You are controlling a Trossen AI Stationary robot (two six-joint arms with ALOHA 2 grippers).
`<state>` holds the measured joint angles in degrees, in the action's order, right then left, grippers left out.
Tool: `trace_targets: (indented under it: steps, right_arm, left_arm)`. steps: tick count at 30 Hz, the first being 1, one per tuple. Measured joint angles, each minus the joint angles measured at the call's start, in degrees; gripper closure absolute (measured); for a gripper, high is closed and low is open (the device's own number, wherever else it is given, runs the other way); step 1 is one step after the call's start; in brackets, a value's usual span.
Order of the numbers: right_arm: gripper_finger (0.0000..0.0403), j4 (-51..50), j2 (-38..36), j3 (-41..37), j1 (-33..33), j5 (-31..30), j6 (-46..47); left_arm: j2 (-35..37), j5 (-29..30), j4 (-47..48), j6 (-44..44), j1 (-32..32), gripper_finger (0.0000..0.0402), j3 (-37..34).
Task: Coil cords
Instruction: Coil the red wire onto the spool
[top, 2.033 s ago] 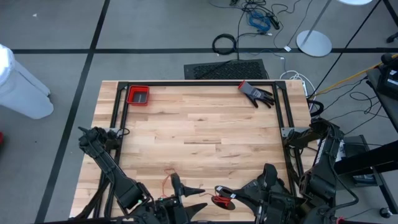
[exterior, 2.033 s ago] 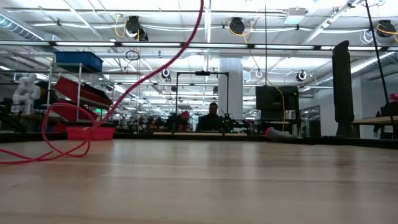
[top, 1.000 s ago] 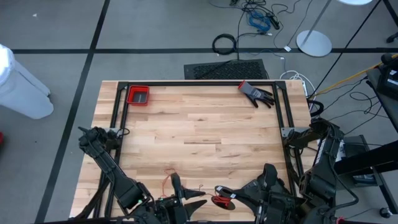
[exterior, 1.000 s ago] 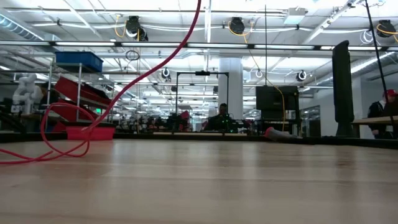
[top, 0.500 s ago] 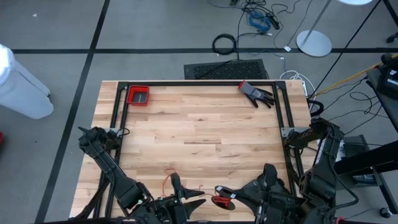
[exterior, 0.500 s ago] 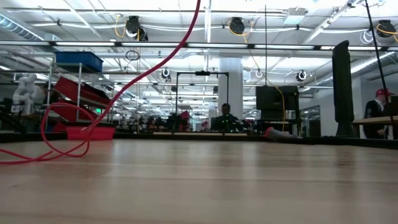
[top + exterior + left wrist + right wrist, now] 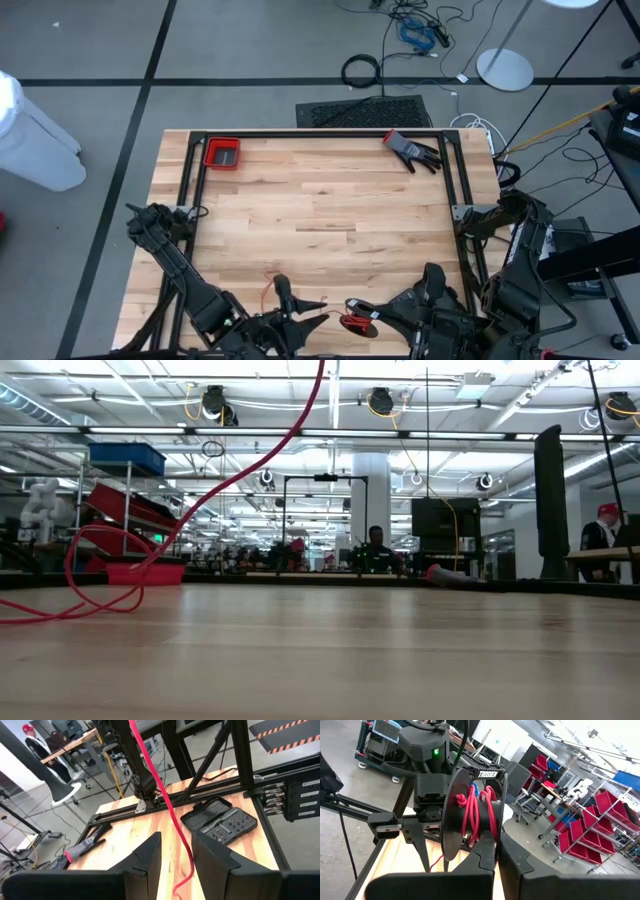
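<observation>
Right gripper [image 7: 492, 851], at the near edge of the table [image 7: 330, 200] right of centre, is clenched on a black spool [image 7: 470, 810] held up in the air, with red cord [image 7: 476, 815] wound in loose loops around its hub between the two discs. Just left of it at the same near edge, the left gripper [image 7: 312, 312] points toward the spool with its fingers [image 7: 147, 857] parted; the red cord runs lengthwise through the gap between them, and whether they actually pinch it cannot be told. From table height, the cord climbs steeply from a slack loop lying on the wood at the left up and out of sight overhead. A red bin [image 7: 222, 153] sits at the far left corner and a dark glove [image 7: 412, 150] at the far right. People stand in the workshop beyond.
</observation>
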<state>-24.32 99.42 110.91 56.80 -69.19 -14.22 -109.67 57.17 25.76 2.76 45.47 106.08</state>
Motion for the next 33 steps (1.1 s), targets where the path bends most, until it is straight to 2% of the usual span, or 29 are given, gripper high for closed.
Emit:
trace_targets:
  steps: [29, 33]
  right_arm:
    - [0.0403, -0.35, 0.0, 0.0, 0.76, -0.04, -0.42]
    - [0.0403, -0.35, 0.0, 0.0, 0.74, -0.04, -0.42]
  left_arm:
    - [0.0, 0.02, 1.03, 2.37, 0.55, 0.0289, 0.0]
    - [0.0, 0.02, 1.09, 2.87, 0.72, 0.0307, 0.0]
